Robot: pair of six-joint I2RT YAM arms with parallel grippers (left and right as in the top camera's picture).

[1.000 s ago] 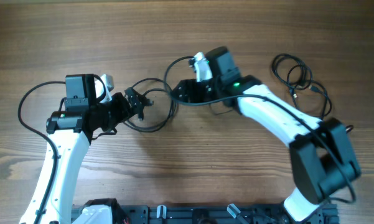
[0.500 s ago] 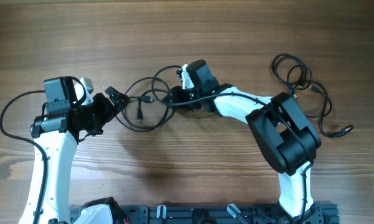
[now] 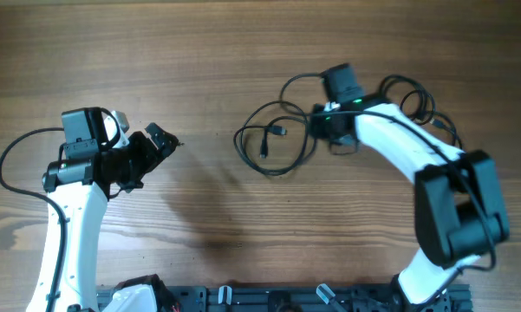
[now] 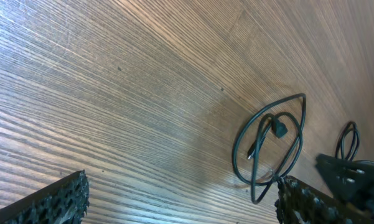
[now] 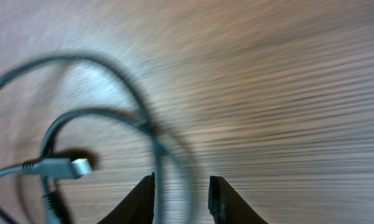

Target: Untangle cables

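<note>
Centrally on the wood-grain surface (image 3: 243, 52) lies the cable loop (image 3: 273, 149), a thin black cord curled into overlapping rounded rings. Its right side reaches the right fingers (image 3: 321, 130). A second bundle (image 3: 420, 108) of the same thin black cord lies at the upper right of the overhead frame, partly crossed by the glossy white right arm (image 3: 399, 147). The left fingers (image 3: 159, 140), black and blocky, sit at the left of that frame, well apart from both cables.

The left wrist view adds texture. The left fingers (image 4: 62, 199) have rough, knobbly inner faces, one at the lower left corner and one at the lower right. They are spread wide, with streaked wood and the loop's lower end showing between them. The cable loop (image 4: 271, 146) reads there as a tall oval at the right of the frame, with a small dark plug (image 4: 279, 129) inside it.

The right wrist view is blurred, yet it shows what the overhead view hides. The right fingers (image 5: 143, 199) are two smooth dark tips at the bottom edge with a narrow gap between them. A strand of the cable loop (image 5: 152, 134) curves down toward that gap, but whether they pinch it cannot be told. A silver-tipped plug (image 5: 71, 167) lies at the lower left.
</note>
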